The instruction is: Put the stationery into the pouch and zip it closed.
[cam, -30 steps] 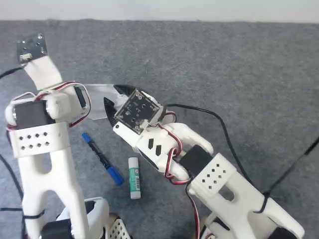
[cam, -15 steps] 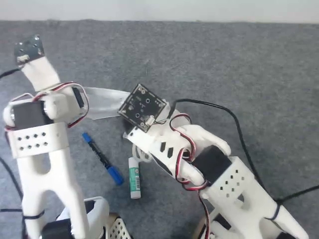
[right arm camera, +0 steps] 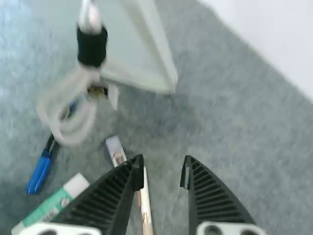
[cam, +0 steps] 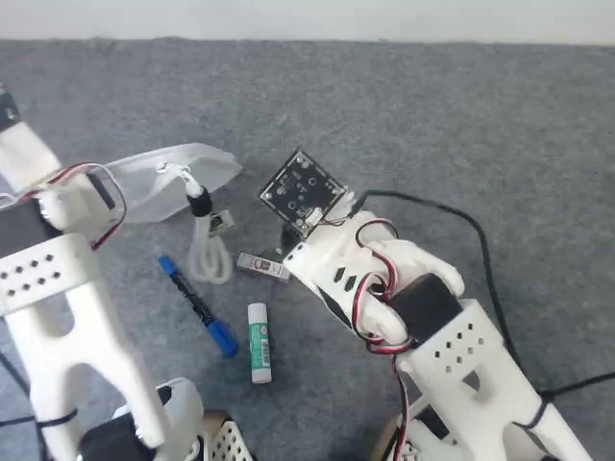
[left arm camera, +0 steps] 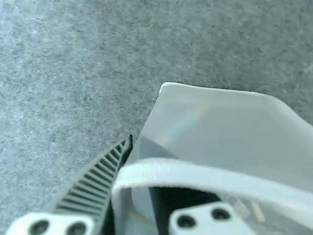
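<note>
Pulled back from pouch (cam: pixel 163 182) with right claw (right arm camera: pixel 161 171) parted, gripping nothing — left claw (left arm camera: pixel 139 169) clamped on pouch rim, cord (cam: pixel 207 254) dangling out.

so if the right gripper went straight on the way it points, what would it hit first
The right gripper would likely meet the grey mat first, beside the thin pale stick; the pouch corner lies farther along. Depth is unclear.

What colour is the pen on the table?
The pen is blue and black, clearest in high view.
</note>
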### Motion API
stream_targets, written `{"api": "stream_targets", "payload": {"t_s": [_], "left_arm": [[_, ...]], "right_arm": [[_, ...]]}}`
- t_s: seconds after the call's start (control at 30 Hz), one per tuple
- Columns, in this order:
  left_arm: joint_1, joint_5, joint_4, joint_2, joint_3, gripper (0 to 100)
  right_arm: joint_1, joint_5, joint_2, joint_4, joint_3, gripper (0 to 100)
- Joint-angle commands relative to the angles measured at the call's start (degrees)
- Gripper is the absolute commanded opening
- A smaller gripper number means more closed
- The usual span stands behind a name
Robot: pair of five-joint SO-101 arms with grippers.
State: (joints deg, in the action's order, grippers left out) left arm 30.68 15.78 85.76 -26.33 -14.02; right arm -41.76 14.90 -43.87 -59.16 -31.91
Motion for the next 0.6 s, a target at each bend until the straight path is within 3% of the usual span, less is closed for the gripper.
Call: {"api": "stream_targets", "payload": {"t_s": [0.0,0.27,0.57], "left_arm": [[2.0,0.8,-1.7,-0.7,1.5,1],[6.3,2.3,-1.8,-8.3,-0.1,1],[6.2,2.3,-3.7,-9.8,-2.3,1]], "right_arm": [[0.9,0.9,-1.8,-0.3,-1.3,13.4],[0.8,1.0,-1.2,5.8,-8.2,13.4],[0.7,3.9,11.3,10.7,-7.5,13.6]]}}
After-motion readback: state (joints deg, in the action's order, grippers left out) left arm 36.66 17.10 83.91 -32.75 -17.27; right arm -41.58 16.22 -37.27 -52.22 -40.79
